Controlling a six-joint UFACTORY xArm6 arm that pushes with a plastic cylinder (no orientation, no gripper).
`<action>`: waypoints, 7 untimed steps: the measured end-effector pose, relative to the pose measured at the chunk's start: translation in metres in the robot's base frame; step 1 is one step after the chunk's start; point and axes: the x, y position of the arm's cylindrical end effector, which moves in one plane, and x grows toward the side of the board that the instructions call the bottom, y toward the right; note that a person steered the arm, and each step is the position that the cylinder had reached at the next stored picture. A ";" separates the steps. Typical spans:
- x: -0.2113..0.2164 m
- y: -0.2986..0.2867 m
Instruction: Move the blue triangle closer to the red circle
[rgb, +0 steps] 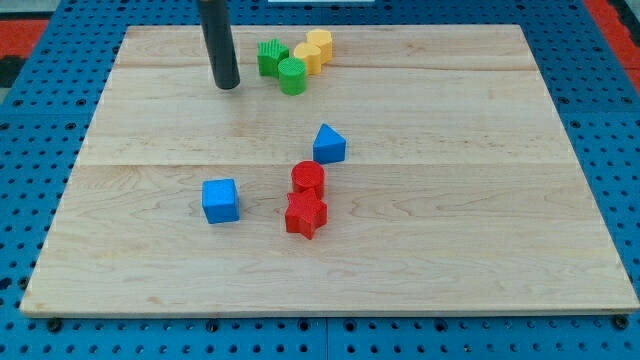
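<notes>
A: Blue triangle (329, 145) sits near board centre, just above and slightly to the view's right of the red circle (308, 178). Small gap between them, not clearly touching.

B: And my tip (227, 84)?

A: Well apart, toward the view's top left of the triangle. It's a bare rod holding nothing, touching no block. The triangle lies down and to the view's right from it.

B: So the push should run from the triangle's upper right side toward the circle, I judge. The tip would have to circle round first.

A: Room is open there: bare wooden board (480, 200) to the triangle's right. Red star (305, 215) touches the circle from below; blue cube (220, 200) lies well left.

B: Obstacles near the tip?

A: Green blocks (283, 65) and yellow blocks (315, 50) are clustered just to its right.
</notes>
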 end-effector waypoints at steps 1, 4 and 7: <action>0.003 -0.023; 0.003 -0.025; 0.051 0.032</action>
